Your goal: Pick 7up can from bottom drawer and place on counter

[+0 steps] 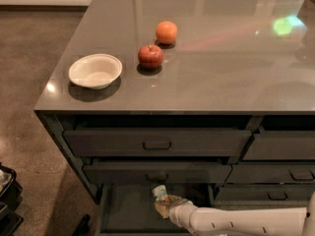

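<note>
The bottom drawer (129, 211) is pulled open under two handled drawers. The 7up can (160, 195), whitish with faint green marks, is tilted inside the open drawer. My gripper (166, 206) reaches in from the lower right on a white arm and sits right at the can, partly hiding it. The counter (221, 73) is a glossy dark grey top above the drawers.
On the counter are a white bowl (95, 71) at the left, a red apple (150, 56) and an orange (166, 32). More drawers (280, 146) lie to the right. A dark object (7, 195) stands on the floor at the lower left.
</note>
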Available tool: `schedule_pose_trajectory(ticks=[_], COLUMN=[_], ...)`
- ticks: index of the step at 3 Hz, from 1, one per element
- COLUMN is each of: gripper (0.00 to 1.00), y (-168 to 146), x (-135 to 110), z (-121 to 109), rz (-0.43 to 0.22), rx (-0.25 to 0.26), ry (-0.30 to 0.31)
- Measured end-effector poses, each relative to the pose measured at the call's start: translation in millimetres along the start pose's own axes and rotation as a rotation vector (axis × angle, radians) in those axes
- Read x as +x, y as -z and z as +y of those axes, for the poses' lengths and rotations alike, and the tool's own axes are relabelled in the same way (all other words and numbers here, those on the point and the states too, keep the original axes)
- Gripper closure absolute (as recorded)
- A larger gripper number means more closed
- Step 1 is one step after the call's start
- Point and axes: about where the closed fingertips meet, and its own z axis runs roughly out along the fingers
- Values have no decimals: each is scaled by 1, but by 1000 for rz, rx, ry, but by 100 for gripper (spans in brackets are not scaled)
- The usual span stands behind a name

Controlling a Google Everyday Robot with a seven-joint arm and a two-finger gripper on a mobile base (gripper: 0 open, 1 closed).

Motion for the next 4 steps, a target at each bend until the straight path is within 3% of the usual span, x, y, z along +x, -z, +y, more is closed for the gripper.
schedule_pose_trajectory(ticks=[1, 2, 3, 4], gripper=[100, 100, 100, 100], y=[0, -2, 30, 75], x=[0, -4, -32, -44], z=[0, 6, -29, -52], rz=[0, 36, 58, 93], rx=[0, -61, -80, -105], ry=[0, 45, 200, 291])
